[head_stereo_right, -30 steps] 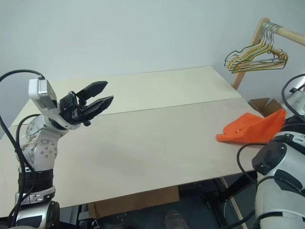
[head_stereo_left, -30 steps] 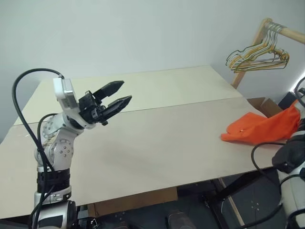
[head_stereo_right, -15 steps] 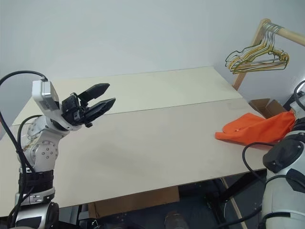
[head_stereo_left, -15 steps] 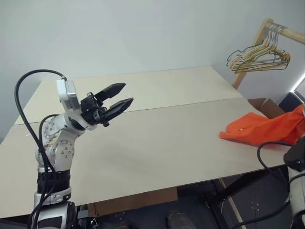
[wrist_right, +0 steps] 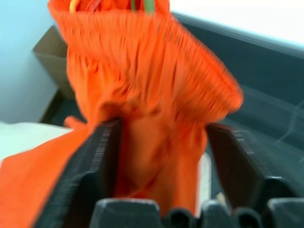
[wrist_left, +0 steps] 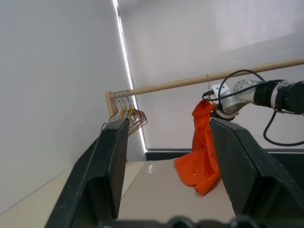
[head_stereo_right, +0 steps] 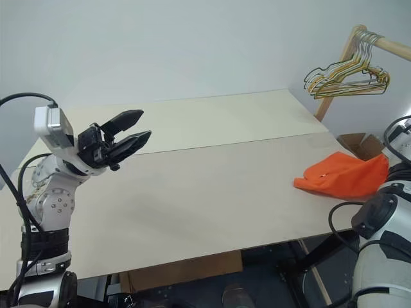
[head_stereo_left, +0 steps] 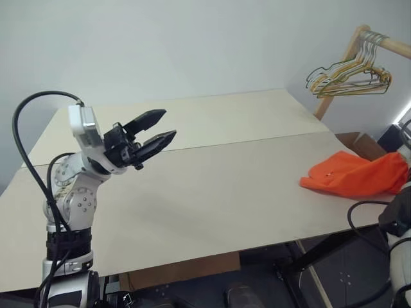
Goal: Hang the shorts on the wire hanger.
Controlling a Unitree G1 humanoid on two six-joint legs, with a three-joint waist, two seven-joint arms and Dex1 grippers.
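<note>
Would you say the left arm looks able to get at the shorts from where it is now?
Probably not: the left gripper hovers open near the table's far left side, while the shorts hang at its right edge. Nothing stands between.

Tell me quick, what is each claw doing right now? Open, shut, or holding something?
Left claw: open, holding nothing, up above the table.
Right claw: open, its fingers wide apart on either side of the orange shorts, not squeezing them.

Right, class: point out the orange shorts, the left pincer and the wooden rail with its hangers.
shorts (head_stereo_left: 356, 176), left eye view, middle of the hanging fabric.
left pincer (head_stereo_left: 166, 126), left eye view, between the two fingertips.
wooden rail (wrist_left: 213, 78), left wrist view, mid-length of the pole.
</note>
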